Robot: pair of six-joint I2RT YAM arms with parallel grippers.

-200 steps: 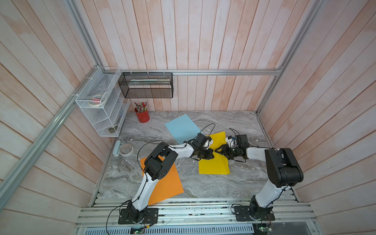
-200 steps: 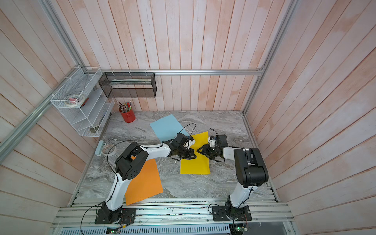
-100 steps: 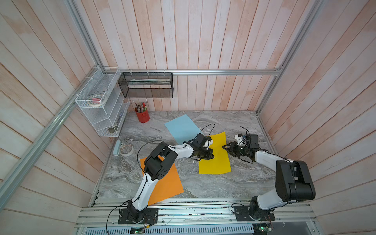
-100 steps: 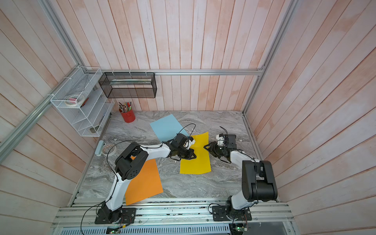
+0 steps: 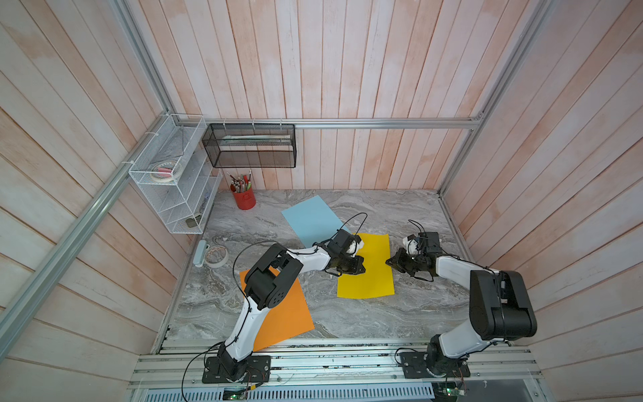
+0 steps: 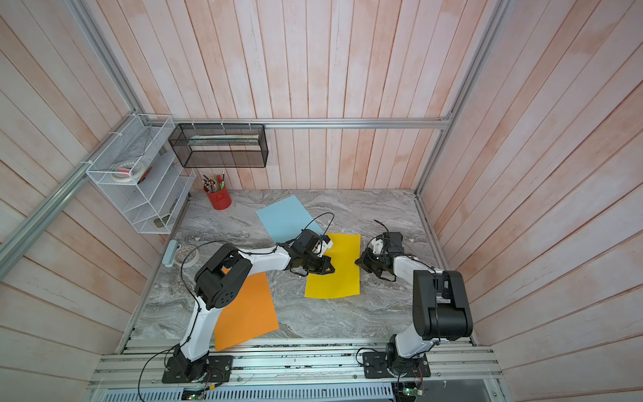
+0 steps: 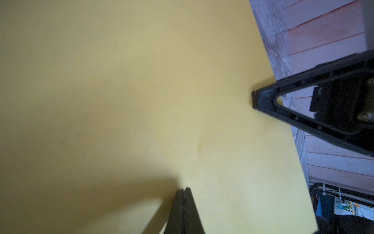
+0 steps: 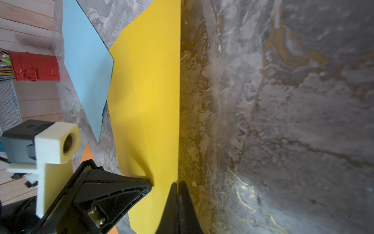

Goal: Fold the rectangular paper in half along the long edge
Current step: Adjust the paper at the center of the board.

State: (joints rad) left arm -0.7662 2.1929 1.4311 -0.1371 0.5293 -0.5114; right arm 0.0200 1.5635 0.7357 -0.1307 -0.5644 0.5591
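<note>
The yellow rectangular paper (image 5: 372, 278) (image 6: 339, 282) lies flat on the marble table. My left gripper (image 5: 361, 268) (image 6: 332, 268) is shut, its tips resting on the sheet near its middle; in the left wrist view the closed tips (image 7: 183, 190) sit on yellow paper (image 7: 121, 81). My right gripper (image 5: 388, 261) (image 6: 356, 261) is at the middle of the sheet's right long edge. In the right wrist view its jaws (image 8: 178, 183) are closed with the paper's edge (image 8: 149, 91) running into the seam between them. The left gripper (image 8: 150, 182) faces it across the sheet.
A blue sheet (image 5: 313, 219) lies behind the yellow one, its corner tucked under it. An orange sheet (image 5: 285, 313) lies under the left arm. A red pen cup (image 5: 243, 200), tape roll (image 5: 216, 255), white wire shelf (image 5: 174, 181) and black mesh basket (image 5: 250, 146) stand at the back left.
My right gripper has drawn back from over the sheet to its right edge and closed there. The left gripper has stayed put, shut on the sheet's surface.
</note>
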